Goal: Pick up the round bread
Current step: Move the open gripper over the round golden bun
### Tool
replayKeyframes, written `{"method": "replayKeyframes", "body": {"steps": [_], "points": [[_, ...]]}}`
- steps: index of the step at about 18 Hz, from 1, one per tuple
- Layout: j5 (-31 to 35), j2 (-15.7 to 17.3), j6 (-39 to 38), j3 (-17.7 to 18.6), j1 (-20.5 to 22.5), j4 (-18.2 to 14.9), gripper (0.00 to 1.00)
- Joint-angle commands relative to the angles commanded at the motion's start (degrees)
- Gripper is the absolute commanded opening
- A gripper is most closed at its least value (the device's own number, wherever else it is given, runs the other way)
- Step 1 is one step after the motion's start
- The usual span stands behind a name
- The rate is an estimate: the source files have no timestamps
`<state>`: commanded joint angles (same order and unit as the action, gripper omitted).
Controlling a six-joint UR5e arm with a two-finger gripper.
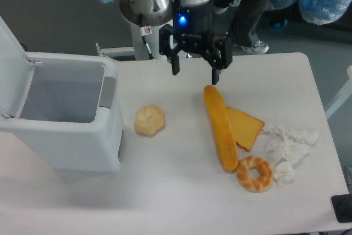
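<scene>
The round bread (149, 120) is a small pale-yellow lumpy bun lying on the white table (176, 202), just right of the bin. My gripper (195, 76) hangs open above the table's far side, up and to the right of the bun, with nothing between its fingers. Its right fingertip is high above the table, well clear of the baguette.
A white bin (60, 115) with its lid raised stands at the left. A long orange baguette (220, 127), a toast slice (246, 128), a ring bagel (254, 173) and crumpled white paper (287, 148) lie at the right.
</scene>
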<state>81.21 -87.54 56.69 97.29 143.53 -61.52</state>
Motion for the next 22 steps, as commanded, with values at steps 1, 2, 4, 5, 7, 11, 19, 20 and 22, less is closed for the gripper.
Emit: {"method": "replayKeyframes", "body": {"steps": [1, 2, 4, 5, 7, 11, 19, 20, 22], "points": [[-0.09, -0.09, 0.00, 0.09, 0.00, -0.09, 1.00], [-0.09, -0.26, 0.09, 0.09, 0.00, -0.09, 1.00], [0.17, -0.53, 0.44, -0.09, 0.00, -0.09, 1.00], [0.18, -0.53, 0.61, 0.00, 0.00, -0.18, 1.00], [0.44, -0.62, 0.62, 0.00, 0.09, -0.26, 1.00], [0.62, -1.32, 0.61, 0.00, 0.00, -3.24, 1.00], [0.62, -2.11, 2.46, 1.32, -1.32, -10.45, 1.00], [0.62, -2.37, 2.46, 1.23, -1.32, -11.50, 1.00], [0.62, -2.55, 3.51, 1.76, -1.41, -13.00, 1.00]]}}
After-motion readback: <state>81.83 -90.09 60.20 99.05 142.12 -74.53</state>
